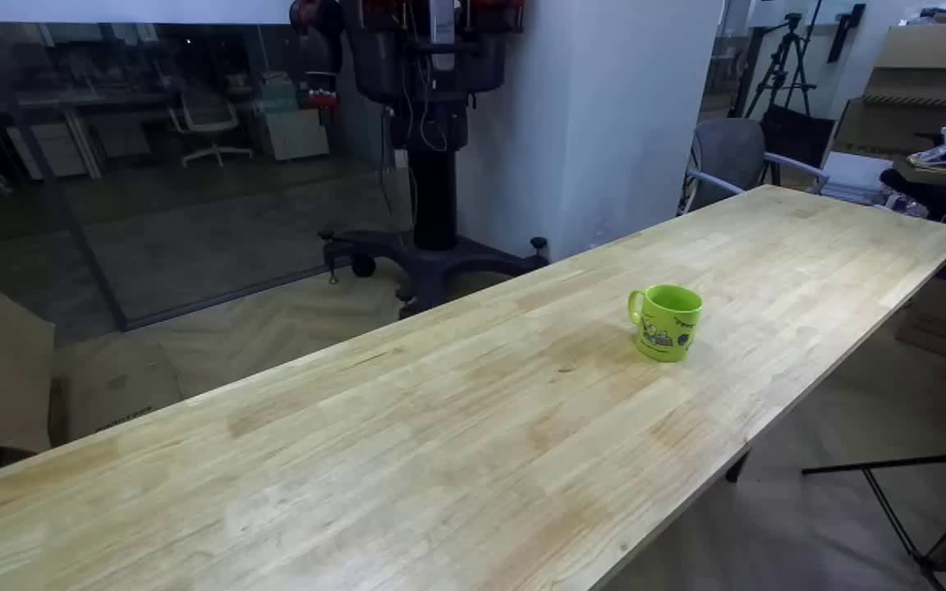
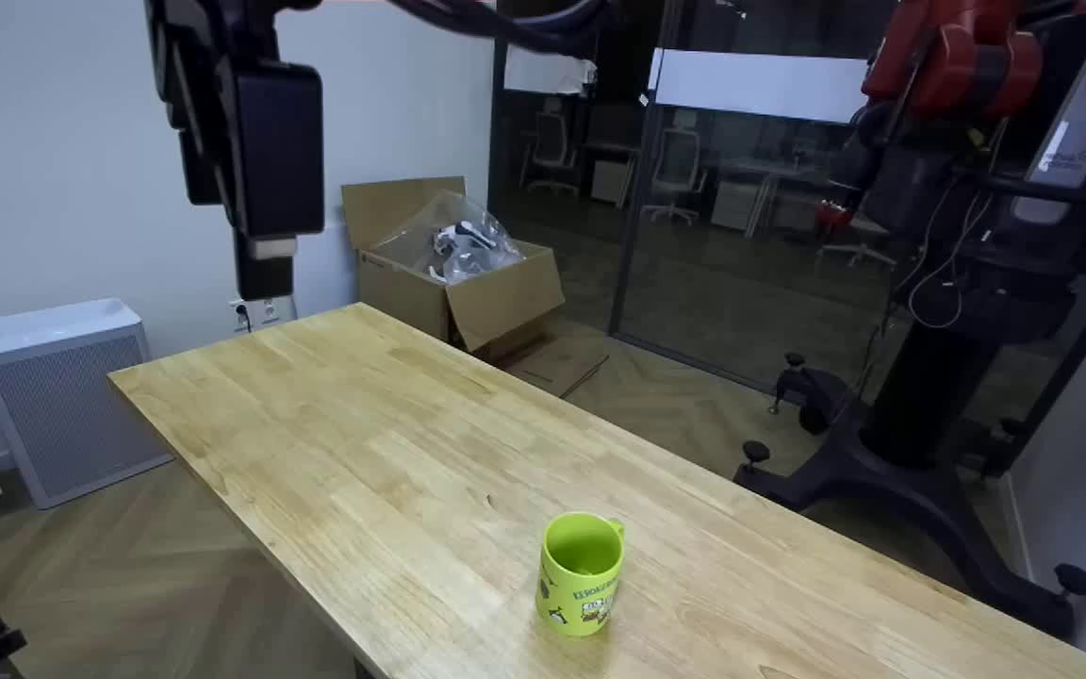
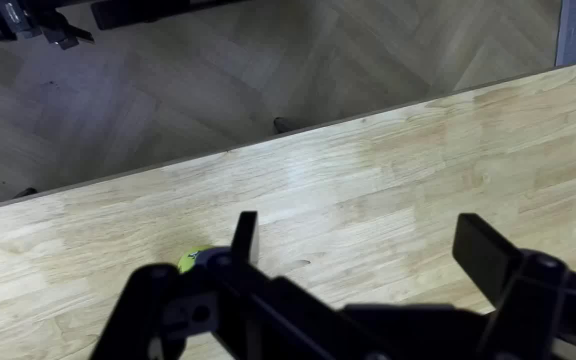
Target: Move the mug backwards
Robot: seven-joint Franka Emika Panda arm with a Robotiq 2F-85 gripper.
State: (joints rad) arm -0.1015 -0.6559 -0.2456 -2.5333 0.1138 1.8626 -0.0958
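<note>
The lime-green mug stands upright on the wooden table, with printed drawings on its side. In an exterior view its handle points left. In an exterior view the mug is near the bottom middle, its handle at the far right. My gripper is open in the wrist view, with wide-apart fingers and only tabletop between them. A sliver of the mug shows beside the left finger, which hides the rest. The gripper also hangs high above the table in an exterior view, apart from the mug.
The long table's edge crosses the wrist view, with floor beyond it. A black and red robot on a wheeled stand is beside the table. A cardboard box and a white air purifier are near the table's end.
</note>
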